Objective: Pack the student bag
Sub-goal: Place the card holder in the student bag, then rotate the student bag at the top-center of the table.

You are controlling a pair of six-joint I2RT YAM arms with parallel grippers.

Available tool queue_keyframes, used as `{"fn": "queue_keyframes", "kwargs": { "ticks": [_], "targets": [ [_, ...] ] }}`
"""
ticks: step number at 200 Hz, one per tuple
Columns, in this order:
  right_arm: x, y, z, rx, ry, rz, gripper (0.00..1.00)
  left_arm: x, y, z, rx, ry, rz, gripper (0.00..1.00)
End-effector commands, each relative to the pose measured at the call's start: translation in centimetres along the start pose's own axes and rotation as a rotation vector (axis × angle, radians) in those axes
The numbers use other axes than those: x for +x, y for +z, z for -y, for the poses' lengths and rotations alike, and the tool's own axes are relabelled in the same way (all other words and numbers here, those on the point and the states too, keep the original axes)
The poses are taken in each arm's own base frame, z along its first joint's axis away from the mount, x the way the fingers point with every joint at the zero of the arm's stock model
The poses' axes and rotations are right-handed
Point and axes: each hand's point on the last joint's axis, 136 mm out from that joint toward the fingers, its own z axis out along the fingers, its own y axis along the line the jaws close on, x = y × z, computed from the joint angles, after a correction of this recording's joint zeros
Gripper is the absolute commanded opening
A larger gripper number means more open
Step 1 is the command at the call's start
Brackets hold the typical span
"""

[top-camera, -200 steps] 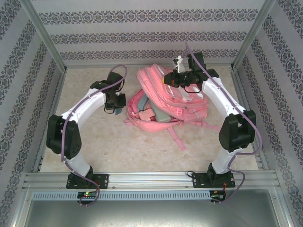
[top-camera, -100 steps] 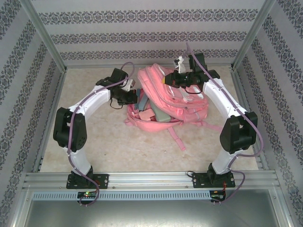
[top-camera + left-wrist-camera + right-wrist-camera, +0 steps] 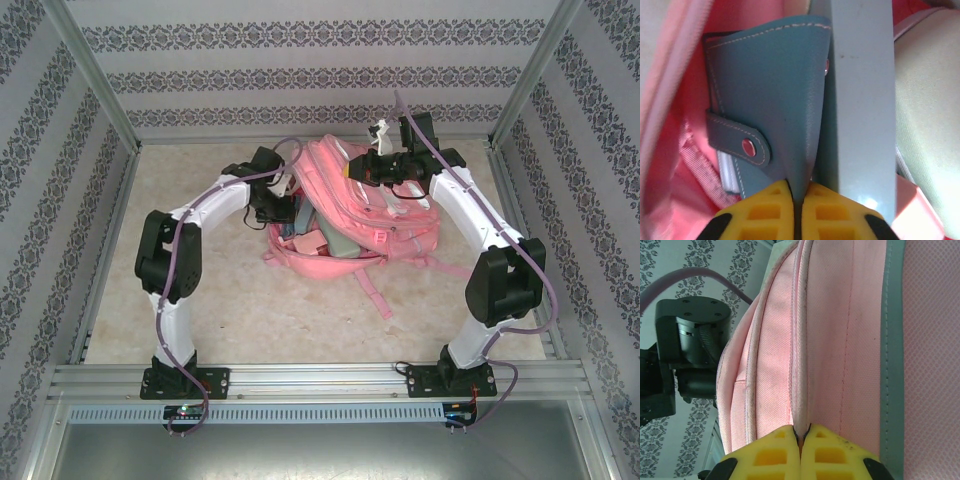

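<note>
The student bag (image 3: 395,228), a large pink backpack, lies in the middle of the table with its main compartment gaping to the left. My left gripper (image 3: 288,207) is at that opening. In the left wrist view it (image 3: 799,200) is shut on the edge of a teal leather wallet (image 3: 770,95) with a snap tab, inside the bag's pink lining (image 3: 670,165). A flat grey-blue book (image 3: 860,100) stands right beside the wallet. My right gripper (image 3: 374,168) is at the bag's top. It (image 3: 801,432) is shut on a pink seam of the bag (image 3: 830,340), holding the flap up.
A pink shoulder strap (image 3: 375,290) trails toward the front of the table. Metal frame posts (image 3: 100,80) and patterned walls enclose the table on three sides. A pale green item (image 3: 930,100) lies inside the bag to the right of the book.
My left arm has swung right from the bare table to the bag's opening, carrying the wallet inside. The right arm and the bag have stayed put.
</note>
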Motion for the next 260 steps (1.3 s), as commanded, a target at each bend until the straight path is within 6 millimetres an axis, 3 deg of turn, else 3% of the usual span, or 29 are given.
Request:
{"fn": "queue_keyframes", "kwargs": {
  "ticks": [1,11,33,86,100,118,149,184,198,211,229,260],
  "targets": [
    [-1.7,-1.8,-3.7,-0.097,-0.106,0.07,0.0,1.3,1.6,0.1,-0.058,0.044,-0.068,0.23],
    [-1.7,-1.9,-3.7,-0.096,-0.108,0.071,0.0,1.2,1.4,0.3,-0.056,0.041,-0.067,0.38],
    [-1.6,-1.8,-3.5,-0.089,-0.105,0.069,0.0,0.4,-0.6,0.7,-0.071,0.046,-0.019,0.56],
    [-1.8,-1.3,-3.2,-0.089,-0.098,0.063,0.0,-1.3,-6.7,1.4,-0.022,0.006,0.102,0.68],
    [-1.9,-1.2,-3.3,-0.09,-0.1,0.062,0.0,-1.4,-7.5,0.5,-0.017,-0.022,0.13,0.66],
    [-1.9,-1.1,-3.4,-0.088,-0.103,0.06,0.0,-1.3,-7.3,-2.1,-0.083,-0.069,0.129,0.59],
    [-1.9,-0.9,-3.5,-0.089,-0.104,0.056,0.0,-0.1,-4.1,-5.2,-0.181,-0.091,0.003,0.51],
    [-1.8,-0.6,-3.4,-0.086,-0.104,0.05,0.0,0.8,-0.7,-6.5,-0.194,-0.085,-0.086,0.47],
    [-1.7,-0.5,-3.2,-0.078,-0.102,0.044,0.0,0.7,0.0,-6.9,-0.205,-0.087,-0.101,0.37],
    [-1.5,-0.3,-3.0,-0.058,-0.113,0.038,0.0,0.3,-0.2,-7.1,-0.219,-0.094,-0.084,0.18],
    [-1.0,0.4,-2.4,-0.01,-0.142,0.023,0.0,-0.5,-1.3,-7.0,-0.235,-0.106,-0.028,0.0],
    [-0.6,1.9,-2.0,0.059,-0.207,0.001,0.0,-1.1,-4.6,-7.0,-0.269,-0.149,0.066,0.0]
  ]
}}
